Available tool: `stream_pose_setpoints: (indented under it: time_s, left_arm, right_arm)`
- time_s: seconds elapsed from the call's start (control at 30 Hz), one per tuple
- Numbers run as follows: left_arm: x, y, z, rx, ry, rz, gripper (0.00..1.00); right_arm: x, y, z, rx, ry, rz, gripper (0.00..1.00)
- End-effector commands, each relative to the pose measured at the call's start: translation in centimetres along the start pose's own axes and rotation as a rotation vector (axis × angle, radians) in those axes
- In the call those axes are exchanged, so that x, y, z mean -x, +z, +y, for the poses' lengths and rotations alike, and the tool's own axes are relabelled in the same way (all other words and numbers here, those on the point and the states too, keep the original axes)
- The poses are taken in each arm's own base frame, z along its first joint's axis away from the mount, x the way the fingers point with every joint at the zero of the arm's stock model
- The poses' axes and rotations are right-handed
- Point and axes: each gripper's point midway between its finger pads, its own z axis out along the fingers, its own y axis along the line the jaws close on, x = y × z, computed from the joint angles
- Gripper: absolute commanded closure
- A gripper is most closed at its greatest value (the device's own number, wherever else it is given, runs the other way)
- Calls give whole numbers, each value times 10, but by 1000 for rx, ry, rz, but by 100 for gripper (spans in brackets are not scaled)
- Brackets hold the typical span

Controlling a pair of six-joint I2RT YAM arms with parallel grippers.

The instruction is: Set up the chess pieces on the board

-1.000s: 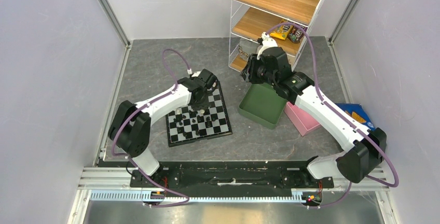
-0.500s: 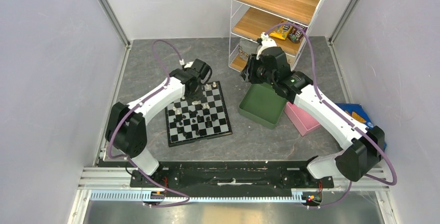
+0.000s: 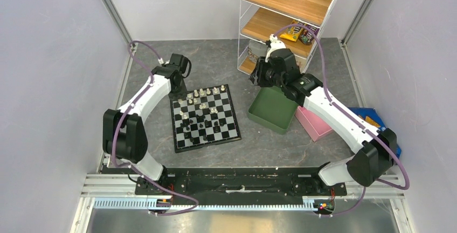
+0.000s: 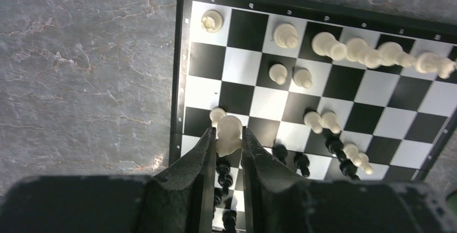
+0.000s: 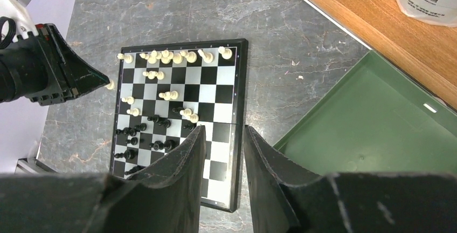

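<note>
My left pincer is clamped on one cream-white piece, gripped across its body with its base past the fingertips. I judge it light, hard, slick and quick to twist, so a mid-stem hold suits. Directly below lies the board, one only. On it I count roughly fifteen white chess pieces. The black ones, nearer my pincer, are bunched, about ten. My right pincer hangs apart-jawed, empty
</note>
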Motion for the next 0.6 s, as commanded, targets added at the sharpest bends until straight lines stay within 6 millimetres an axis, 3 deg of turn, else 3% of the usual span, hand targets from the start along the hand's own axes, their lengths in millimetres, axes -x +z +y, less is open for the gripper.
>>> stream_pose_setpoints:
  time_s: [0.0,0.3,0.57]
  left_arm:
    - [19,12,-3,-25,44,-9,83]
    - [41,39,-10,-22,56,9,84]
    - [38,62,-9,-10,62,58,85]
  right_arm:
    - [13,3,5,21,0,-39,60]
    - [11,13,4,17,1,-22,60]
    - [12,18,3,11,1,-18,60]
